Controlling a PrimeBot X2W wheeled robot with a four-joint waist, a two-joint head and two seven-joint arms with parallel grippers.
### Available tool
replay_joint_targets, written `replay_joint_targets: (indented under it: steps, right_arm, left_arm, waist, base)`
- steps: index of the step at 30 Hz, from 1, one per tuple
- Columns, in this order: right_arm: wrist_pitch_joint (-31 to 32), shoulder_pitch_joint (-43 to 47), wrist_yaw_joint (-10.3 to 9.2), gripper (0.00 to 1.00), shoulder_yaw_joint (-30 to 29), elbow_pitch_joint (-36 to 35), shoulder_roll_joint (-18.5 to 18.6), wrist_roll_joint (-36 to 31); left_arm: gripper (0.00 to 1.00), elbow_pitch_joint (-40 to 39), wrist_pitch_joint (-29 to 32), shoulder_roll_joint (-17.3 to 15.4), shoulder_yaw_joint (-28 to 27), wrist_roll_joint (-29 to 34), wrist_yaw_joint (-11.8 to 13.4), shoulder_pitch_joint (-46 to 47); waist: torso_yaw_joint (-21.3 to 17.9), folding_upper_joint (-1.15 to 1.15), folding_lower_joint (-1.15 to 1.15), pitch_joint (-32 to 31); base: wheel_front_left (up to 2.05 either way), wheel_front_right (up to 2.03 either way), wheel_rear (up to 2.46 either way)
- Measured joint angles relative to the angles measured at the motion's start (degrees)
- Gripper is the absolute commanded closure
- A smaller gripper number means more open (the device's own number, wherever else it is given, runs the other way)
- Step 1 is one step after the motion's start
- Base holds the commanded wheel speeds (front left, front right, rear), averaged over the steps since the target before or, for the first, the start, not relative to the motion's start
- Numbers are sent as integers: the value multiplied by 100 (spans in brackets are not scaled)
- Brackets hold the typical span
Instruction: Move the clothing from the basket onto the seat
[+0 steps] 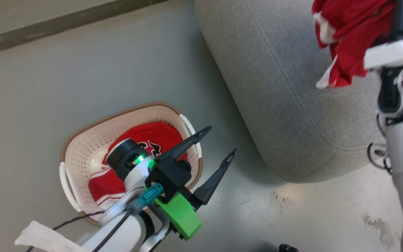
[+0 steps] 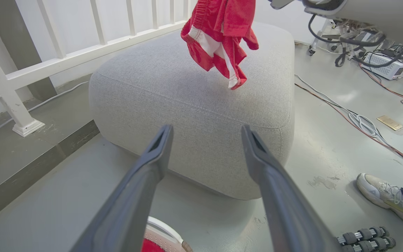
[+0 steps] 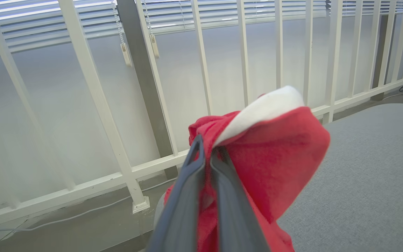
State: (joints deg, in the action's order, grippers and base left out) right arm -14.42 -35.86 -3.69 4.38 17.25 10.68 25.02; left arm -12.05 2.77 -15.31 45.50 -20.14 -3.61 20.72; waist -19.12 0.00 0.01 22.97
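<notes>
Over by the white railing (image 3: 100, 115), the right gripper (image 3: 206, 148) has its two dark fingers pinched tight on a red garment (image 3: 275, 157) with white trim. The bunched cloth hangs from them in the air above the grey seat (image 2: 187, 98) (clear of the cushion, as far as the left wrist view lets me judge). Its lowest fold dangles over the seat's top, well back from the front edge that faces the left arm.

Down on the floor (image 1: 47, 87), just beside the seat's rounded corner, stands the cream basket (image 1: 82, 150) with the brown rim. A second red garment (image 1: 159, 134), black-and-white lettering showing, lies crumpled inside it.

The left gripper (image 1: 221, 140) hovers over the basket's seat-side edge with its fingers spread wide and nothing between them, tips pointing toward the seat.

A person's pale shoe (image 2: 380, 190) rests on the floor to one side of the seat, near a run of cables (image 2: 360, 122).
</notes>
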Motion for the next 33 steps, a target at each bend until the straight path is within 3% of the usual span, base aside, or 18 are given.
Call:
replay_joint_targets:
  steps: [20,30,33]
  right_arm:
    - [-18,-1578,-47,100,-794,1158,532,219]
    - [-19,-1596,-156,100,-1168,1837,520,275]
    - [-19,-1594,-156,100,-1321,2092,288,370]
  left_arm:
    - [0,-330,326,-37,108,116,-143,561]
    - [0,-328,359,-157,96,127,-169,679]
    - [0,-301,357,-224,55,127,-175,699]
  waist:
    - [289,0,0,1088]
    - [415,0,0,1568]
    - [426,0,0,1702]
  base:
    - [0,0,0]
    - [0,0,0]
    - [0,0,0]
